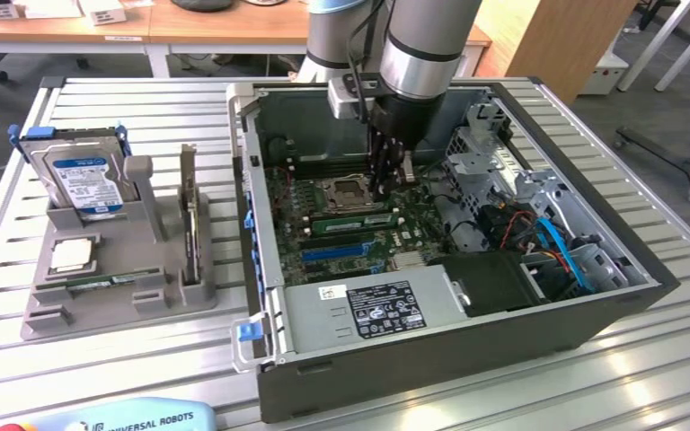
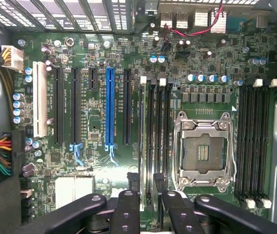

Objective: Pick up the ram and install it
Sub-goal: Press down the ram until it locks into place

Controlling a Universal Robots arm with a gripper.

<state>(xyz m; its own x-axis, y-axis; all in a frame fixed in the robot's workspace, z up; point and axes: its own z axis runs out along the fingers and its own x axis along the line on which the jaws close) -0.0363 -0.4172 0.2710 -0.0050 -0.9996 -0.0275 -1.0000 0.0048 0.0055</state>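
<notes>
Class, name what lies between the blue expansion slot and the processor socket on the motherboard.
One black slot, then long memory slots, in the wrist view.

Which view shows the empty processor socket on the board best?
The wrist view: it looks straight down on the processor socket, so its metal frame and middle contacts are plain. The exterior view shows it only at a slant.

The ram (image 1: pixel 348 218), a long, thin green circuit-board stick with small dark chips along its face, stands on its long edge in a slot on the motherboard, just beside the processor socket, near the middle of the open computer case.
</notes>
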